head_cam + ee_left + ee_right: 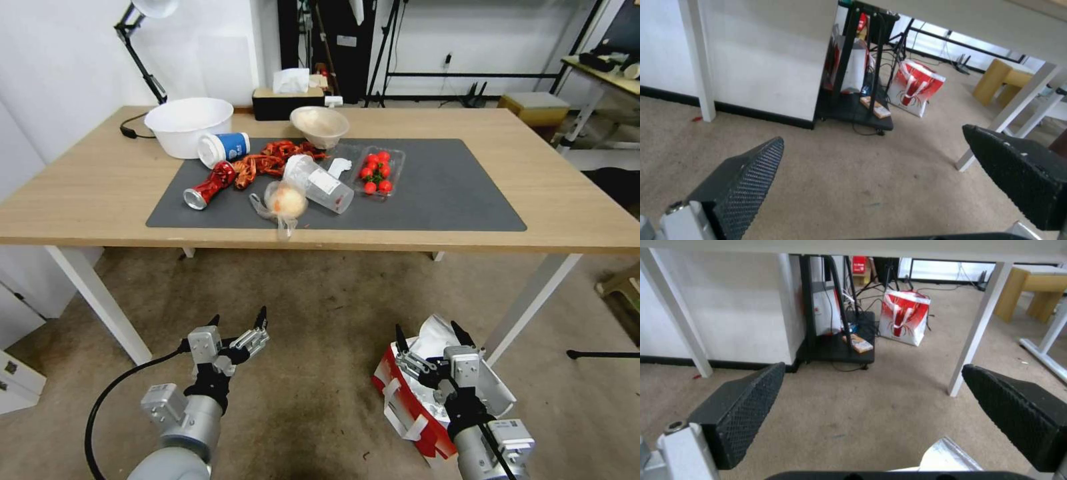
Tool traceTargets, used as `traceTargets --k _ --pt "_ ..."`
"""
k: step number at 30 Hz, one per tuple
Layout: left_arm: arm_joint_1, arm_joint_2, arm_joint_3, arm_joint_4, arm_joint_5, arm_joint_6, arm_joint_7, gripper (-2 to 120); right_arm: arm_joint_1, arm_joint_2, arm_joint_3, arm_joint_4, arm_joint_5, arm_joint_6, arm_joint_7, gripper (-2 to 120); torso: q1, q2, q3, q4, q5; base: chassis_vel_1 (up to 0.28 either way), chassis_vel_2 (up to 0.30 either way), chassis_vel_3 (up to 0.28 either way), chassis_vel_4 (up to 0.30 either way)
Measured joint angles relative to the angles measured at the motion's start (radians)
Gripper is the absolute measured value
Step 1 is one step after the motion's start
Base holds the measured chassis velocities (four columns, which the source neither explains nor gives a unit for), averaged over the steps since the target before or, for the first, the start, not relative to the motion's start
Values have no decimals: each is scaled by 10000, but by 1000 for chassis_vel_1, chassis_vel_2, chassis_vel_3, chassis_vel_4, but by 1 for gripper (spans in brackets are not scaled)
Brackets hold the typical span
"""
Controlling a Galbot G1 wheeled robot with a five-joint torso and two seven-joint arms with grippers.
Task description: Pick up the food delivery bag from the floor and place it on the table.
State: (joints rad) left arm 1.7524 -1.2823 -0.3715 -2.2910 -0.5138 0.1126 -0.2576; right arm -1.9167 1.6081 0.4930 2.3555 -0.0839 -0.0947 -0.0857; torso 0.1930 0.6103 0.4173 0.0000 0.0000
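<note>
The food delivery bag (427,400), a boxy white paper bag with red side panels, flat white handles and silver foil lining at its open top, stands on the stained beige-brown carpeted floor (320,373) beside the white right front leg of the light-wood table (100,193), which carries a dark grey mat.

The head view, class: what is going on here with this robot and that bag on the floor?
The food delivery bag stands on the carpeted floor beside a white leg of the table, not yet lifted. The right gripper hangs just above the bag's open foil-lined top, fingers open and holding nothing. The left gripper hovers open over bare carpet. On the table's grey mat lie food leftovers, a red can and a tray of cherry tomatoes.
</note>
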Motion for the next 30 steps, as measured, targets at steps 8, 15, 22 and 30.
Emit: traceTargets --k 8,15,22,30 --pt "90 -35 -7 -25 102 -23 0 100 -14 0 7 35 31 60 -39 100 -115 -299 -184 0 0 0 0 0 0" --pt "166 -70 -8 -40 151 -82 5 100 -38 0 8 64 25 138 -61 100 -254 -646 -392 0 0 0 0 0 0" --pt "192 -93 -6 -40 169 -119 13 100 -53 0 44 67 -34 199 -108 100 -348 -913 -565 0 0 0 0 0 0" --pt "203 -102 -13 -39 223 -130 13 100 -37 0 79 67 2 203 -150 100 -464 -1231 -769 0 0 0 0 0 0"
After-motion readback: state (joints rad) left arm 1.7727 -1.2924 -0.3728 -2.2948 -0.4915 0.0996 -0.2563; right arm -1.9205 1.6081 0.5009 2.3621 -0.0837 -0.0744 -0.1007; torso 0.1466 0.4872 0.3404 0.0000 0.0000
